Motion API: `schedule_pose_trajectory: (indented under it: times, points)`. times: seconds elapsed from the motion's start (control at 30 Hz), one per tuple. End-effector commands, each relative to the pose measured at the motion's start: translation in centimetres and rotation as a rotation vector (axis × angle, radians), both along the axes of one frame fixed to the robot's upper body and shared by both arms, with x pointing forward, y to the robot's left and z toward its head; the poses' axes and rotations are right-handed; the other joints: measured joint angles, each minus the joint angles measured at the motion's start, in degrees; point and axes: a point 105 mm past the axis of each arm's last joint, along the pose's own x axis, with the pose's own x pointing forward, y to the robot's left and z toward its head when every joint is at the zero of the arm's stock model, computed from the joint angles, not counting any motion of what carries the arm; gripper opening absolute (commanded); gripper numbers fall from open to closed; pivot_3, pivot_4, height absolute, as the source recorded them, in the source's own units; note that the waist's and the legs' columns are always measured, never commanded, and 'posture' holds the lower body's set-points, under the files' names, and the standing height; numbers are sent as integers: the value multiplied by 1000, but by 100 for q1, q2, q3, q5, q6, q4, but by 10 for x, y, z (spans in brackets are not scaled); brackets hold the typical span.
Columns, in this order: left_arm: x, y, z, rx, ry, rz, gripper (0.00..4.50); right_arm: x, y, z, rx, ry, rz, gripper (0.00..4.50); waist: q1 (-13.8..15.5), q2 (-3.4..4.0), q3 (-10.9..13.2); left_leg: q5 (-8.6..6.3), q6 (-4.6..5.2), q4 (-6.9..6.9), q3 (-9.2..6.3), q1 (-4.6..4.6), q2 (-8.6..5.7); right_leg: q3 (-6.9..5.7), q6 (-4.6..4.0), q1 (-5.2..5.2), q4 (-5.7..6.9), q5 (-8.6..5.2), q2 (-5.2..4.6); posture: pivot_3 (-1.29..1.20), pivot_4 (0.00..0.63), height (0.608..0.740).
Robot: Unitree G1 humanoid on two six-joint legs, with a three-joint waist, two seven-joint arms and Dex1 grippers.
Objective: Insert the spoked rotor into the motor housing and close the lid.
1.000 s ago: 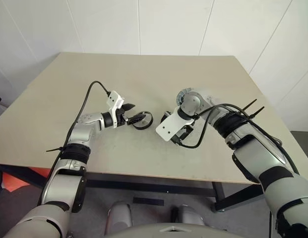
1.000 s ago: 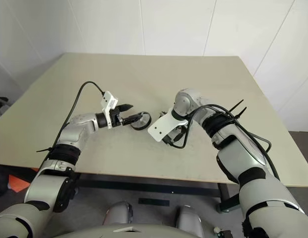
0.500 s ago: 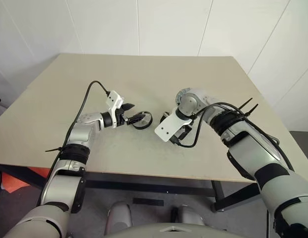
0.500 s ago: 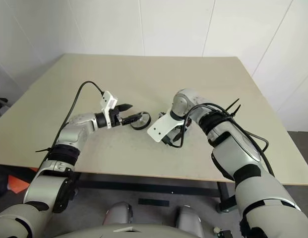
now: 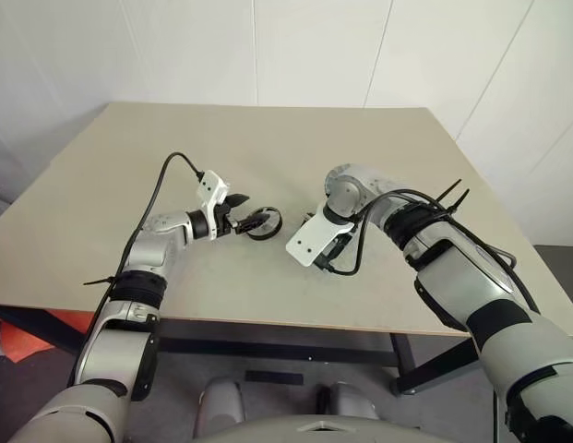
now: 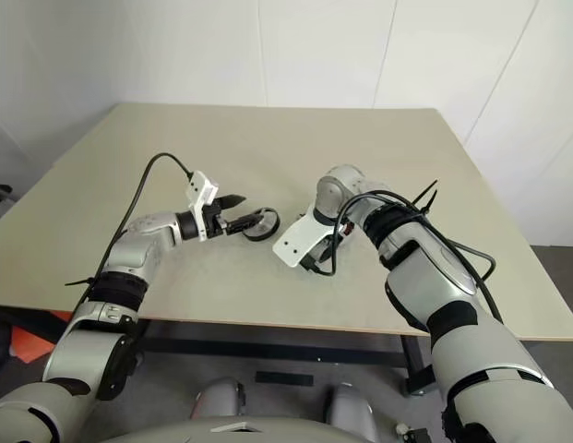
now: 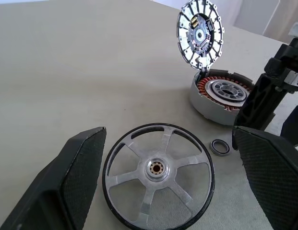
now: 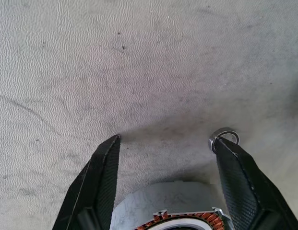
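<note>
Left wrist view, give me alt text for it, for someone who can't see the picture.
The spoked rotor lies flat on the table between the left gripper's two open black fingers. Behind it sits the motor housing, copper windings exposed, with the lid standing open above it. A small dark ring lies between rotor and housing.

Spoked rotor (image 7: 158, 181) between the black, fine-textured fingers (image 7: 77, 177) of the left gripper (image 7: 168, 187) — black rim, silver spokes and hub. Motor housing (image 7: 220, 98) beyond the fingertips: pale grey wall, copper-brown winding ring, silver centre. Lid (image 7: 200, 32) — silver-grey radial segments, dark centre. Small ring (image 7: 219, 146) beside one fingertip: dark with a silvery edge. Table (image 7: 67, 72) beige, faintly speckled.
</note>
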Motion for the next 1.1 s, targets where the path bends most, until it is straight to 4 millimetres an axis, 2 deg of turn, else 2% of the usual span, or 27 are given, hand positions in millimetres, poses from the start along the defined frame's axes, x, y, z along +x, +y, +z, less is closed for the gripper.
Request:
schedule_pose_trajectory:
  times: [0.03, 0.3, 0.57, 0.67, 0.73, 0.87, 0.97, 1.1]
  points:
    - [1, -1, 15, -14, -54, -5, 4500, 3, -8, -4, -38, -10, -16, 3623, -23, 0, 0, 0, 0, 0, 0, 0, 0, 0, 11, 0, 0, -7, 0, 0, 0, 740]
    - [-2, -1, 14, -15, -45, -5, 4500, 8, -1, 3, -3, -32, -26, 3623, -32, 0, 0, 0, 0, -1, -1, -1, 0, 0, 16, -1, 0, -9, 1, 0, 0, 740]
    - [-2, -2, 12, -15, -36, -9, 4500, 19, 7, 31, 75, -80, -58, 3623, -40, 5, 4, 0, 0, -1, -1, -21, 2, 0, 14, -22, 1, -8, 3, 0, 0, 740]
    - [-1, -4, 12, -16, -34, -14, 4500, 20, 8, 41, 83, -80, -58, 3623, -38, 9, 7, 0, 0, -2, -1, -32, 2, 1, -21, -32, 2, 12, 3, 0, 0, 740]
    - [0, -6, 12, -18, -33, -18, 4500, 19, 9, 47, 91, -71, -51, 3623, -37, 8, 7, 0, 0, -2, -1, -36, 3, 1, -28, -36, 4, 17, 3, 0, 0, 740]
    - [1, -9, 12, -22, -30, -24, 4500, 12, 20, 57, 161, -43, -23, 4464, -32, 8, 6, -3, 1, -8, 1, -78, 3, 0, -41, -75, 0, 13, 4, 0, 0, 740]
    - [2, -12, 12, -24, -28, -32, 4500, -4, 27, 61, 195, 29, 10, 4464, -24, 8, 6, 1, 14, -5, 2, -135, 6, -5, -43, -128, 2, 14, 7, 0, 0, 740]
    - [4, -16, 13, -26, -30, -42, 4500, -14, 26, 54, 169, 61, 25, 4464, -10, 7, 6, -4, 20, -5, 3, -133, 9, -7, -46, -127, 2, 12, 7, 0, 0, 740]
